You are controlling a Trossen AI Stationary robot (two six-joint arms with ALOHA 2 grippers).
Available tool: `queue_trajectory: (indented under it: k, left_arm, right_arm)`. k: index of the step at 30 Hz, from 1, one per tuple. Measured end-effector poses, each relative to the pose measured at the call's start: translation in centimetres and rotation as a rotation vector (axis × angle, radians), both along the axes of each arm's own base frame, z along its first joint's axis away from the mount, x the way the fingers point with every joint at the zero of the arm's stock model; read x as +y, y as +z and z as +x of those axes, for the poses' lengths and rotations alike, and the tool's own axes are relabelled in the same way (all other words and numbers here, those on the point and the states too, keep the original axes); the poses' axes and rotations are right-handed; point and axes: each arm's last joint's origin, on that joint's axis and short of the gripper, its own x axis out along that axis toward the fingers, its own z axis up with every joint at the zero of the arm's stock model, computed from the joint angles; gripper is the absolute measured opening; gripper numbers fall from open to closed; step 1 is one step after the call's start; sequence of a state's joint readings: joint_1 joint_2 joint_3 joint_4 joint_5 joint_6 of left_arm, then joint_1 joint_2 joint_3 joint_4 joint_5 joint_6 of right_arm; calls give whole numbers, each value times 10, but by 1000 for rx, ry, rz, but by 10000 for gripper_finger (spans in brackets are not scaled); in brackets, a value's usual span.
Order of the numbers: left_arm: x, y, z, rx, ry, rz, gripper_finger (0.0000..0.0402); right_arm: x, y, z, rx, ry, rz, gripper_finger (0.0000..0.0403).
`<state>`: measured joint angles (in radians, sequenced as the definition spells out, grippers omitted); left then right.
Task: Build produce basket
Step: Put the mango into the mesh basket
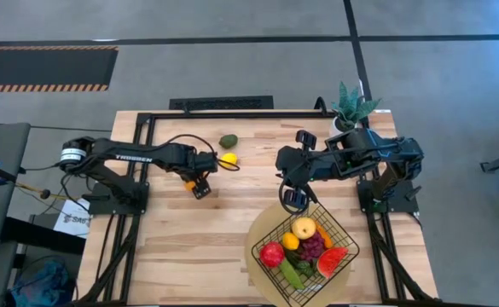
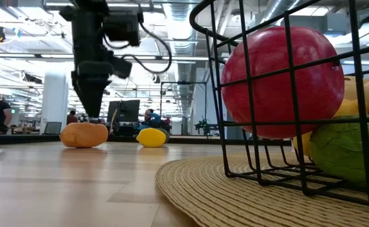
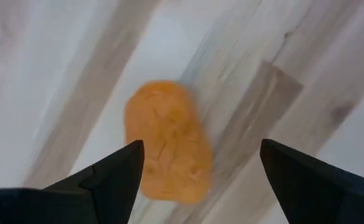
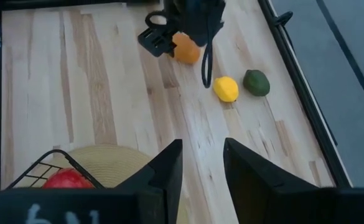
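Note:
An orange toy fruit point(image 3: 168, 142) lies on the wooden table, left of centre point(image 1: 189, 183). My left gripper point(image 3: 200, 168) points down over it, open, with one finger on each side and the fruit nearer one finger point(image 3: 116, 171). A yellow lemon point(image 1: 229, 159) and a green avocado point(image 1: 228, 141) lie farther back. The black wire basket point(image 1: 304, 247) stands on a round tan mat point(image 2: 234, 189) at the near right. It holds a red apple point(image 2: 279, 82), grapes, a watermelon slice and other produce. My right gripper point(image 1: 293, 198) hovers high over the basket's far-left corner, narrowly open and holding nothing point(image 4: 203, 165). My left gripper comes at the orange fruit from above, pointing down, and its fingers point(image 2: 89, 110) reach to about the fruit's top point(image 2: 83, 126). Whether a finger touches the fruit, I cannot tell. The fruit rests on the table.
A potted green plant point(image 1: 351, 107) stands at the table's far right corner. A black frame rail runs along the far and side edges point(image 1: 223, 113). Bare wood lies between the loose fruits and the basket point(image 1: 232, 222). People and equipment show in the room behind the table.

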<state>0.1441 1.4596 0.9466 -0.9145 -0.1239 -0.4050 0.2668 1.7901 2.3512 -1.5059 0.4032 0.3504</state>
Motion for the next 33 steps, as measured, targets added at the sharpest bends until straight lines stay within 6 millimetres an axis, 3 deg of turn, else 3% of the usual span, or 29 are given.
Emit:
queue_trajectory:
  k: [7, 14, 18, 23, 29, 33]
  left_arm:
    - [0, -28, -7, 125, -14, 25, 308]
    - [1, -55, 1, 222, -17, -24, 307]
    - [0, -66, 4, 269, -23, -56, 273]
    - [1, -58, 10, 258, -69, -38, 181]
    - [5, -37, 22, 252, -125, 7, 181]
    - [-2, -12, 34, 230, -158, -42, 181]
  right_arm:
    - [0, 0, 0, -3, -1, 2, 134]
    - [0, 1, 2, -20, 0, 6, 132]
    - [0, 1, 2, -20, -1, 7, 132]
    - [0, 1, 2, -19, -1, 6, 132]
    - [0, 1, 1, -16, -11, 13, 132]
    - [-2, -1, -4, 23, -26, -26, 127]
